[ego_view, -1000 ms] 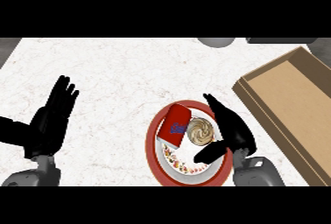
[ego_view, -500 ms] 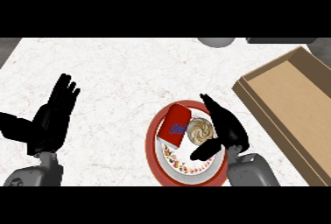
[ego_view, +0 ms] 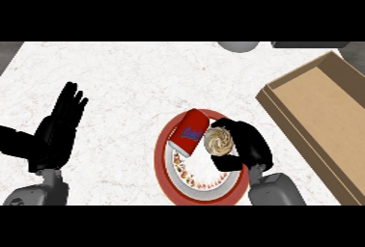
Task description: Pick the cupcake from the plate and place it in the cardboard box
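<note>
The cupcake, with a red wrapper and a swirled tan top, lies tilted on the red-rimmed plate at the counter's middle. My right hand sits at its right side, fingers and thumb curled round the swirled top. The cardboard box, open and brown inside, stands at the right edge, apart from the plate. My left hand rests open with fingers up at the left, far from the plate.
A grey round object and a dark one sit at the counter's far edge. White marbled counter stretches between the plate and the far edge.
My right hand's fingers have curled in from straight to wrapped round the cupcake's top. The left hand and the cupcake have barely moved.
</note>
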Tool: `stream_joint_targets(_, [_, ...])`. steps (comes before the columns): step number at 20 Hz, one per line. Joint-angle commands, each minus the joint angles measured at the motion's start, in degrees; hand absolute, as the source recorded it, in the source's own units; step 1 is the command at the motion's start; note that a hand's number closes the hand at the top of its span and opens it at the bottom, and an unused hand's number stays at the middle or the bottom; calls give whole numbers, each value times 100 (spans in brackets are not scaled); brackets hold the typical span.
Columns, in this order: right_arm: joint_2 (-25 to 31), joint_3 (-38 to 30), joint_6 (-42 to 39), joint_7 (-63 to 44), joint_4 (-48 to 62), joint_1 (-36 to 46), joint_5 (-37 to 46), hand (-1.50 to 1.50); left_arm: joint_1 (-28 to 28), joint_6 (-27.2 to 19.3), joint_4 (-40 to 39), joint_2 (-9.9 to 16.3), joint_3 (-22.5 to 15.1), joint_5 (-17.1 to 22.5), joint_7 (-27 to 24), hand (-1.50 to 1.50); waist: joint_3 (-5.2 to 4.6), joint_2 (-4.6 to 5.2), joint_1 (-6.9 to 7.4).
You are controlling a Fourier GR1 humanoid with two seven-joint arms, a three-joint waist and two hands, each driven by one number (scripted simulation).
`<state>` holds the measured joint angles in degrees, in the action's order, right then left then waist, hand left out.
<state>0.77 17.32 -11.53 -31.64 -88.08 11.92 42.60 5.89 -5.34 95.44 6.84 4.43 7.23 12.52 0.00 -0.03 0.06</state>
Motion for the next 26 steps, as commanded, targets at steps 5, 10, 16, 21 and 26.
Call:
stream_joint_targets(5, [153, 127, 176, 437, 75, 109, 551, 150, -35, -1, 125, -76, 17, 7, 78, 0, 1, 1, 4])
stream_joint_targets(10, [236, 2192, -308, 418, -791, -668, 1410, 150, -306, -20, 101, -121, -101, -164, -158, 0, -9, -54, -20])
stream_joint_targets(16, [593, 3679, -419, 141, -2141, -1205, 2341, 150, 42, 21, -183, 3, 81, -94, -116, 0, -4, -22, -80])
stream_joint_targets(21, [824, 4143, -658, -159, -3209, -1303, 2927, 150, 197, 33, 29, 110, 135, -16, 233, 0, -1, -16, -51])
stream_joint_targets(26, [579, 4543, -1119, -254, -3644, -1055, 3324, 150, -78, -45, 164, 10, 93, -79, 139, 0, -4, -44, -76])
